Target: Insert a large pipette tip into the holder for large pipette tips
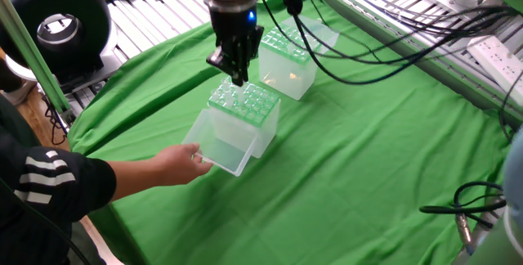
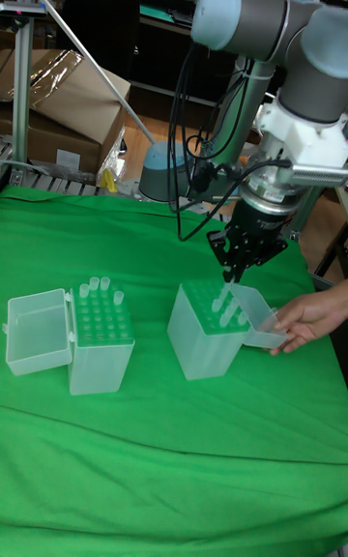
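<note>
The holder for large pipette tips (image 1: pixel 245 105) (image 2: pixel 205 333) is a translucent box with a green hole-grid top, standing mid-cloth. A few large pipette tips (image 2: pixel 226 304) stand in its holes, near the side with the hinged lid. My gripper (image 1: pixel 236 75) (image 2: pixel 234 274) hangs just above that corner, its dark fingers nearly closed and nothing between them. The nearest tip sits in the holder right under the fingertips, apart from them. The holder's clear lid (image 1: pixel 221 142) (image 2: pixel 257 317) lies open.
A person's hand (image 1: pixel 181 163) (image 2: pixel 307 315) grips the open lid. A second tip box (image 1: pixel 286 65) (image 2: pixel 101 344), with clear tips in its far rows and its lid (image 2: pixel 39 330) open, stands beside the holder. Black cables (image 1: pixel 368 60) trail from the arm.
</note>
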Available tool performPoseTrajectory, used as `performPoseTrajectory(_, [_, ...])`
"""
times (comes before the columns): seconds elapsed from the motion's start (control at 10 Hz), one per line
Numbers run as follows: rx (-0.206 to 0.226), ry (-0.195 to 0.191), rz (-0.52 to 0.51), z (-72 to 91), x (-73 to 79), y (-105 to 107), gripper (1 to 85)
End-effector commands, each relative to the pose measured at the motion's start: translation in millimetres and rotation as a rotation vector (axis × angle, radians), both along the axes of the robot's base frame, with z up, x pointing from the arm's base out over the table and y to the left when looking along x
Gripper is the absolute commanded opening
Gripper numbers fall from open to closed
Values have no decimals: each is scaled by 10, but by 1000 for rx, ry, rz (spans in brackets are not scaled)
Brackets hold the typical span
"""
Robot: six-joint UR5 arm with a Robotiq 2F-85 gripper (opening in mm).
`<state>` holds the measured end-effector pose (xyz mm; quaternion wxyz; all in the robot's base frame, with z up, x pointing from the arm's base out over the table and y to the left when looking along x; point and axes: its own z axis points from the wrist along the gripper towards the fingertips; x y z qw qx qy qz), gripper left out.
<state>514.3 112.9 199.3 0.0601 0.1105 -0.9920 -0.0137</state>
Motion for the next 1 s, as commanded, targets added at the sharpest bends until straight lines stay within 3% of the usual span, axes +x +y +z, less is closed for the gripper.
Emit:
performPoseTrajectory(0.0, [14, -4, 13, 169, 34, 60, 63])
performPoseTrajectory(0.1, [17, -21, 21, 164, 78, 64, 67])
performPoseTrajectory(0.4, [59, -145, 36, 156, 396, 176, 73])
performPoseTrajectory(0.5, [58, -152, 36, 157, 416, 172, 73])
performPoseTrajectory(0.7, [52, -94, 27, 156, 265, 156, 50])
performPoseTrajectory(0.9, [52, -37, 24, 571, 61, 125, 33])
